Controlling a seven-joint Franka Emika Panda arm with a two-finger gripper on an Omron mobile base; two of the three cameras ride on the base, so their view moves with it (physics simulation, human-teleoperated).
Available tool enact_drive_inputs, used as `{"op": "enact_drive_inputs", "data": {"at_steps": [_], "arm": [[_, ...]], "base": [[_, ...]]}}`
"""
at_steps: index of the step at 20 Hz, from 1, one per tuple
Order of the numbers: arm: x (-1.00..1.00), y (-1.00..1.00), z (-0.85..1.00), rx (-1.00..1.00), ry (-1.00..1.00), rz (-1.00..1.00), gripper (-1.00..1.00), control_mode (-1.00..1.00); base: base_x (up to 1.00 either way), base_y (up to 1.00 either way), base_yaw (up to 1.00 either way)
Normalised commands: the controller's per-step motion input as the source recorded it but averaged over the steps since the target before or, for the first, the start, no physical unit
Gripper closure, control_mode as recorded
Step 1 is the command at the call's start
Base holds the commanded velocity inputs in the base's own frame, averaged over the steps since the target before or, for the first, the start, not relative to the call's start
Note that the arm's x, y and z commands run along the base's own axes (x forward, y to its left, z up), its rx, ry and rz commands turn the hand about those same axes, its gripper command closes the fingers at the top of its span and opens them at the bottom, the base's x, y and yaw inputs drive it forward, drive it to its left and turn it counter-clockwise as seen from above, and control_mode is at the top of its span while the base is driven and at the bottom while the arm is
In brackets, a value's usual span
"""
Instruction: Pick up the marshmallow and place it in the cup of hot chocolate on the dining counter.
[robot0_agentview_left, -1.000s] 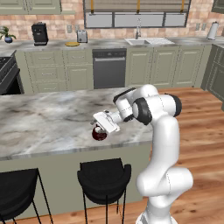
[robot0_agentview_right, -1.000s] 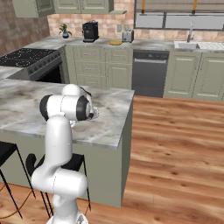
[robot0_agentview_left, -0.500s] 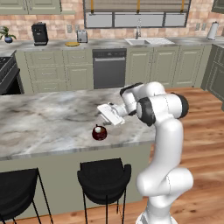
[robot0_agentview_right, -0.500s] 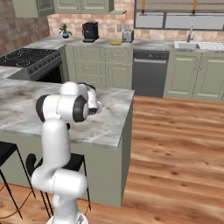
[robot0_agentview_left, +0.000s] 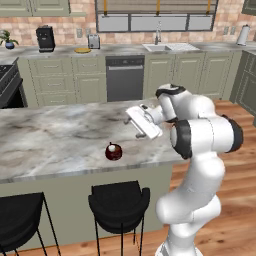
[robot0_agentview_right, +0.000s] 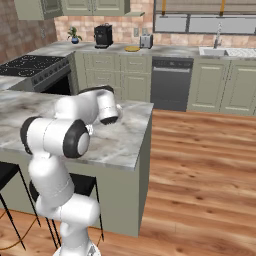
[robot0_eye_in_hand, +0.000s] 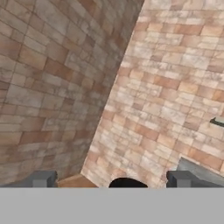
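The cup of hot chocolate (robot0_agentview_left: 113, 151), a small dark red mug, stands near the front edge of the dining counter (robot0_agentview_left: 55, 140), a marble-topped island also seen in the right base view (robot0_agentview_right: 120, 142). A tiny pale speck sits at the cup's mouth; I cannot tell whether it is the marshmallow. My gripper (robot0_agentview_left: 136, 121) hangs above the counter, up and to the right of the cup and apart from it. In the hand view the gripper (robot0_eye_in_hand: 111, 179) is open, its fingertips (robot0_eye_in_hand: 41, 178) far apart with nothing between them, facing brick walls.
Two black stools (robot0_agentview_left: 119, 200) (robot0_agentview_left: 20, 220) stand at the island's front. The wall counter behind carries a coffee machine (robot0_agentview_left: 45, 38), a toaster (robot0_agentview_left: 93, 41) and a sink (robot0_agentview_left: 167, 47), with a dishwasher (robot0_agentview_left: 124, 77) below. A stove (robot0_agentview_right: 30, 65) is at the left.
The hand has lifted from just over the cup, gone up and to the right, and tilted upward. The jaws stayed open. The cup has not moved.
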Motion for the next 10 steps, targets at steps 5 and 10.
{"op": "enact_drive_inputs", "data": {"at_steps": [5,10], "arm": [[-1.0,-0.27,1.0,0.0,-0.39,0.0,-1.0,-1.0],[-1.0,-0.03,1.0,0.0,-0.54,0.0,-1.0,-1.0]], "base": [[0.0,0.0,0.0],[0.0,0.0,0.0]]}}
